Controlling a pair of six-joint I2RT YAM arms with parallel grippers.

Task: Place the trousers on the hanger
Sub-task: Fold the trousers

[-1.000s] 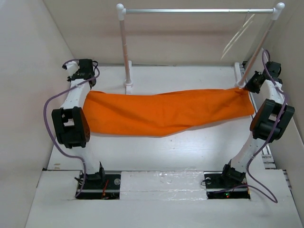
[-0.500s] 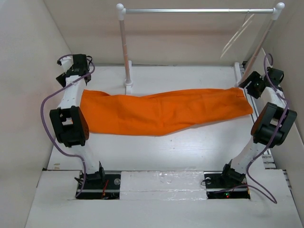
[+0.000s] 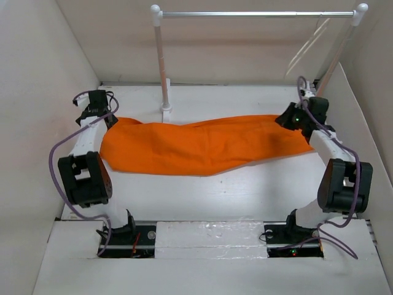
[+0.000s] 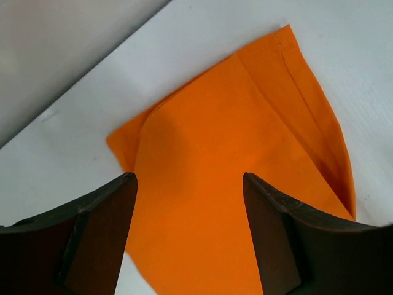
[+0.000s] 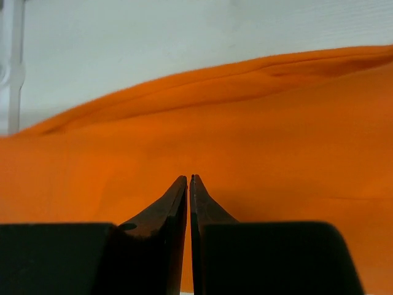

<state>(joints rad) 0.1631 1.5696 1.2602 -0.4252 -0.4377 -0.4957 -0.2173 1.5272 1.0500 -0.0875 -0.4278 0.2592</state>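
I'm looking at the bright orange cloth trousers (image 3: 202, 144), and they're lying flat on the white table (image 3: 245, 196), stretching left-to-right btw the two arms, in front of the white-posted rack with the silver bar (image 3: 255, 13). The thin cream-white triangular hanger (image 3: 305, 48) is hanging off the right end of that bar, well apart from the cloth and w/ nothing on it. So I'm judging the task as barely started: no leg is being fed through, and nothing is draping over the hanger's lower bar. The left gripper (image 4: 190, 227) is hovering over the left end of the trousers w/ its fingers standing wide apart. A hemmed corner is showing btw them on the wrist cam, and it's gripping nothing. The right gripper (image 5: 189, 184) is moving well above the right end, fingers pressing together tip to tip. The wrist cam is showing orange all round the tips, but they're just meeting above it. What's left, IMO, is pretty much everything: getting a firm hold on the cloth, lifting it off the table, bringing it up to the hanger, and passing or folding it over so it's hanging evenly. I'm reading this as the setup stage, approx at the first grasp.
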